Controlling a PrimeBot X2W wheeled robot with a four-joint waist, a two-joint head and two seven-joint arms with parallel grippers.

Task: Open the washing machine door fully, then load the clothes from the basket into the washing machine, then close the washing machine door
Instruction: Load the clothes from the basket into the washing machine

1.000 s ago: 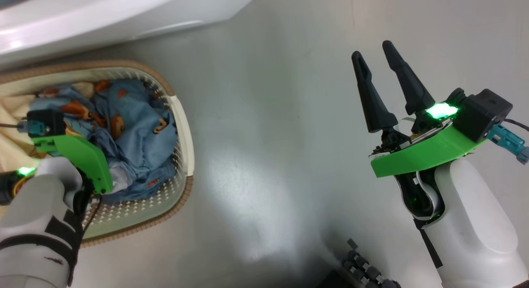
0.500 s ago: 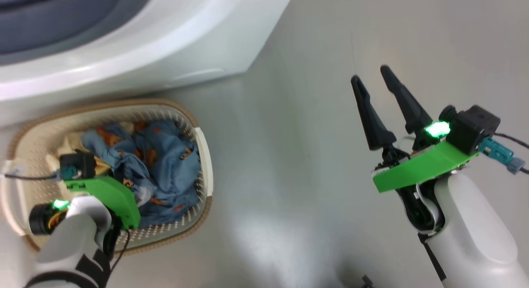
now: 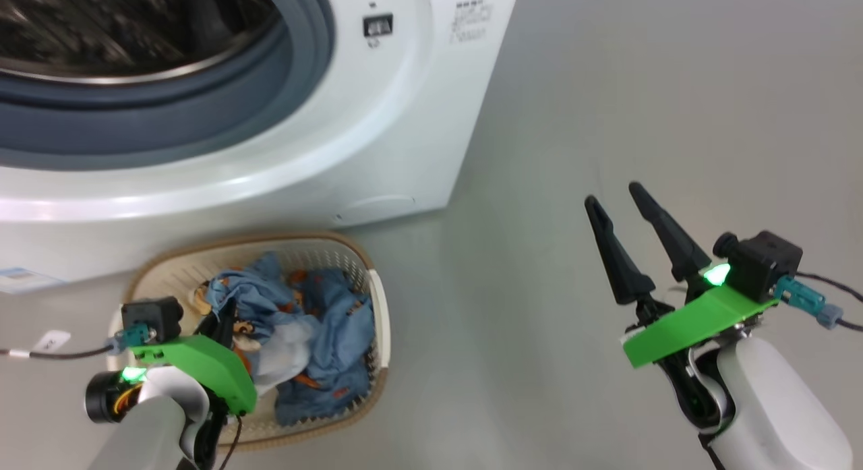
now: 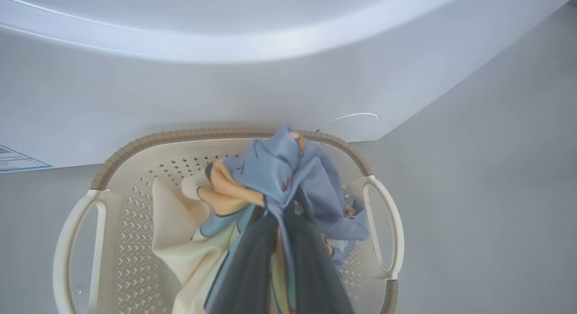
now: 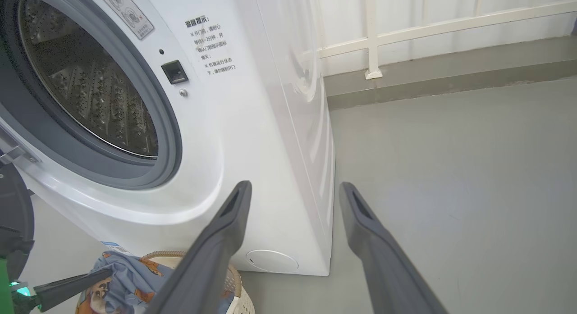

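Observation:
The cream basket (image 3: 270,239) stands on the floor in front of the white washing machine (image 3: 377,119). Its steel drum (image 3: 101,25) is open inside the grey-blue gasket (image 3: 168,119). Light blue and cream clothes (image 3: 330,335) with orange prints fill the basket. My left gripper (image 3: 228,316) is shut on a bunch of blue cloth (image 4: 279,170), raised above the basket (image 4: 203,134). My right gripper (image 3: 612,193) hangs open over bare floor to the right, holding nothing. In the right wrist view the washing machine door (image 5: 16,219) shows as a black rim at the left edge.
Grey floor (image 3: 607,85) stretches open to the right of the machine. A wall with a white rail (image 5: 369,34) stands behind it. A blue label (image 3: 20,278) sits low on the machine's front, above the basket's left side.
The head camera has tilted up, bringing the open drum into the picture. My left gripper has risen out of the pile with blue cloth pinched in it. The right gripper stays open.

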